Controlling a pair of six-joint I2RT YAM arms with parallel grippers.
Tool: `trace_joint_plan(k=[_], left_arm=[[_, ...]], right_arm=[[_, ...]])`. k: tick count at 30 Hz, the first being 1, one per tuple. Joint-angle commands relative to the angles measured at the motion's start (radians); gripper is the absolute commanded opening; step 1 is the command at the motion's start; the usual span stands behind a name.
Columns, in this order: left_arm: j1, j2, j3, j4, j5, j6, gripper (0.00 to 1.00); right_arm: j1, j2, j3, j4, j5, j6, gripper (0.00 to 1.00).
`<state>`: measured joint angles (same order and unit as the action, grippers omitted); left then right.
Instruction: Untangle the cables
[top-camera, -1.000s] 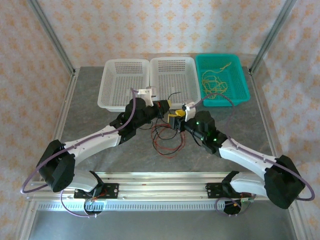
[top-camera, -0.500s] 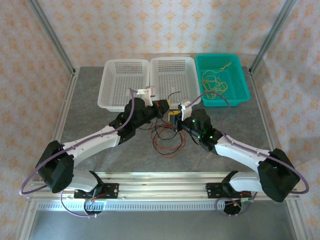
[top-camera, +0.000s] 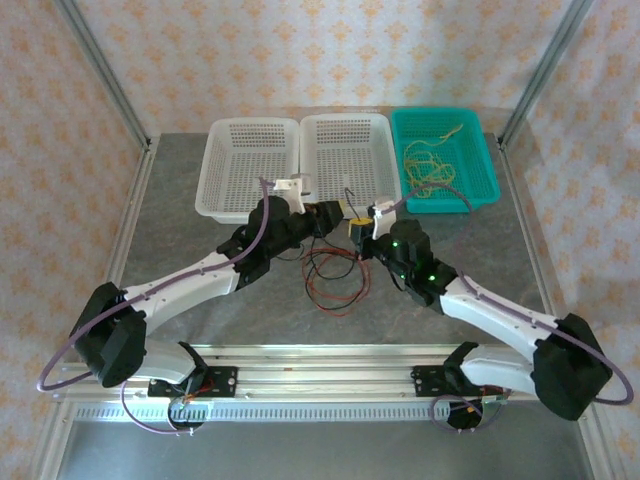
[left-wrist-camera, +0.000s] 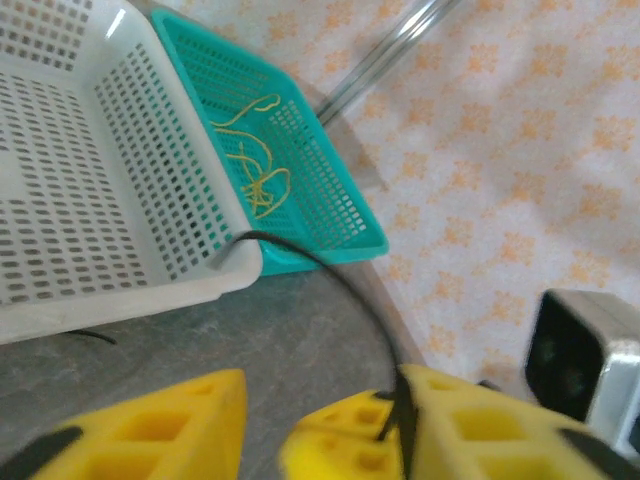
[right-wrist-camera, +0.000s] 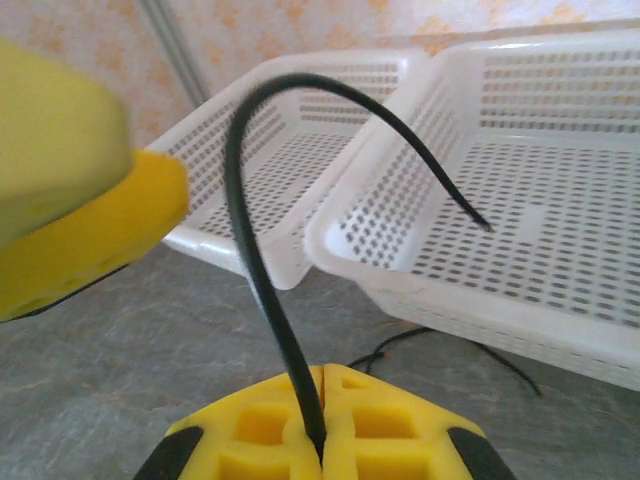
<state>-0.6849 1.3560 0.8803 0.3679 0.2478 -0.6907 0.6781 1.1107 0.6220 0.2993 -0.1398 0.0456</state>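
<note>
Cables, thin red and black wires (top-camera: 335, 275), lie in a loose knot on the grey mottled table (top-camera: 180, 200), nearest the arm bases, with loops of both colours crossing one another. Just beyond that knot the right gripper (right-wrist-camera: 320, 415) has its blocky yellow fingers pressed together on a black wire (right-wrist-camera: 250, 230). The wire rises from the pinch, arcs over and ends free above the white perforated plastic basket (right-wrist-camera: 560, 300) in the middle of the far row. Beside it the left gripper (top-camera: 331, 214) has its jaws parted, with a bare strip of table showing next to one yellow finger (left-wrist-camera: 140, 435). It seems to grip nothing, though in its wrist view the yellow blocks crowd together and I cannot be sure which belongs to which arm. Farther back, that middle basket and the left-hand white basket (top-camera: 230, 150) hold no coil, while the teal plastic basket (top-camera: 485, 165) at the far right holds thin yellow cables (top-camera: 428, 168). By my reading the yellow is sorted, and red and black are not yet parted or binned, so roughly a third is done.
</note>
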Motion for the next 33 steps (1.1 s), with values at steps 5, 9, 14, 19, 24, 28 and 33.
trace_joint_plan(k=[5, 9, 14, 19, 24, 28, 33], left_arm=[[0.002, -0.126, -0.152, -0.112, -0.177, 0.087, 0.58], [-0.021, -0.142, -0.238, -0.117, -0.237, 0.099, 0.61], [-0.072, -0.114, -0.298, -0.079, -0.262, 0.146, 0.67], [-0.119, -0.061, -0.311, -0.044, -0.299, 0.158, 0.69], [-0.137, -0.035, -0.318, -0.006, -0.306, 0.148, 0.67], [-0.139, -0.110, -0.362, 0.061, -0.336, 0.142, 0.68], [-0.133, -0.213, -0.357, 0.037, -0.433, 0.169, 0.75]], right_arm=[[0.001, -0.148, -0.002, -0.138, 0.155, -0.033, 0.00], [0.001, -0.209, 0.026, -0.191, 0.159, -0.028, 0.00], [0.001, -0.240, 0.093, -0.252, 0.141, -0.028, 0.00], [0.001, -0.250, 0.167, -0.320, 0.159, -0.033, 0.00], [0.001, -0.263, 0.233, -0.391, 0.203, -0.031, 0.00], [0.001, -0.222, 0.333, -0.452, 0.224, 0.011, 0.00], [0.001, -0.104, 0.456, -0.503, 0.339, 0.040, 0.00]])
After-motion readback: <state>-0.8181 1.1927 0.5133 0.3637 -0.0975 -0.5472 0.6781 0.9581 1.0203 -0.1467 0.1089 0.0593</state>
